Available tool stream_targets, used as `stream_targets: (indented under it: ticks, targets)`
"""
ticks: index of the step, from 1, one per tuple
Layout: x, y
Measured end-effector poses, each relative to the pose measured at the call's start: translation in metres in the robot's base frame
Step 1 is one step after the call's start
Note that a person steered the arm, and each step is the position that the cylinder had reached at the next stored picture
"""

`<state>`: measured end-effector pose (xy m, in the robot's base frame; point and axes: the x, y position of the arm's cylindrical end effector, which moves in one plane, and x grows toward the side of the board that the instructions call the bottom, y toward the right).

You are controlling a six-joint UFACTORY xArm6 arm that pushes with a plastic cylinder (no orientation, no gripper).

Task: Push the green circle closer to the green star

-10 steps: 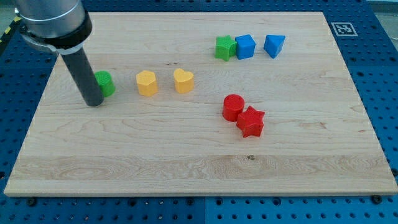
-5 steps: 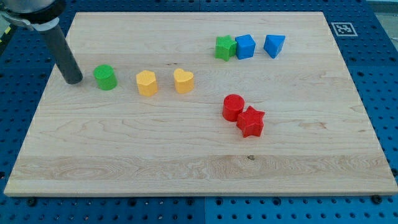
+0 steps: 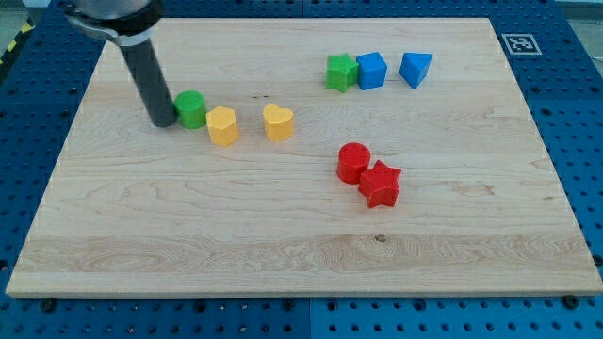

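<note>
The green circle (image 3: 192, 109) sits at the board's upper left, touching the yellow hexagon block (image 3: 222, 125) on its right. My tip (image 3: 163, 121) rests against the green circle's left side. The green star (image 3: 340, 72) sits far to the right near the view's top, touching a blue cube (image 3: 372, 71).
A yellow heart (image 3: 278, 122) lies right of the yellow hexagon. A blue triangle-like block (image 3: 415, 69) sits right of the blue cube. A red cylinder (image 3: 353, 162) and red star (image 3: 381, 185) touch each other at the middle right. The wooden board (image 3: 283, 254) ends near all view edges.
My tip moved up-left, away from the green circle, then came back against its left side and pushed it right and slightly up, until it touched the yellow hexagon.
</note>
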<state>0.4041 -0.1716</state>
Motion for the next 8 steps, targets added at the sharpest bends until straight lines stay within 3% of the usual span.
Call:
stream_targets:
  ticks: [4,8]
  targets:
    - [-0.036,0.064]
    - [-0.038,0.154]
